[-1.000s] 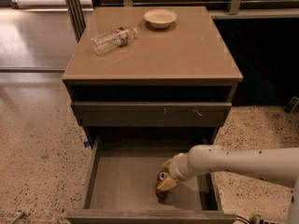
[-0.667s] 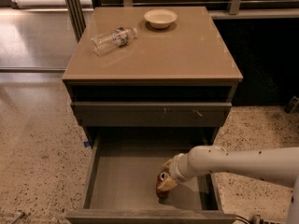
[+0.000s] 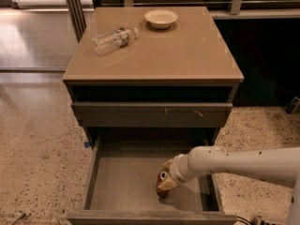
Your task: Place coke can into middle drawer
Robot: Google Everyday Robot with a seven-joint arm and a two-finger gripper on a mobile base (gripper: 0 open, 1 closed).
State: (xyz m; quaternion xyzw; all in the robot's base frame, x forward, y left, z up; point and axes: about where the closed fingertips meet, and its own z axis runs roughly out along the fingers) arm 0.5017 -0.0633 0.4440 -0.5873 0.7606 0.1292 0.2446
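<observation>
The coke can [image 3: 162, 185] stands on the floor of the open middle drawer [image 3: 126, 186], right of its middle, silver top up. My gripper [image 3: 167, 175] reaches in from the right on a white arm and sits at the can's top and right side. A pale finger [image 3: 169, 183] lies against the can's right side. The can's right side is hidden by the gripper.
A clear plastic water bottle [image 3: 113, 39] lies on its side on the cabinet top [image 3: 187, 55], back left. A shallow pale bowl [image 3: 161, 18] stands at the back. The closed grey drawer front [image 3: 152, 115] with pale scratch marks is above the open drawer. Speckled floor surrounds the cabinet.
</observation>
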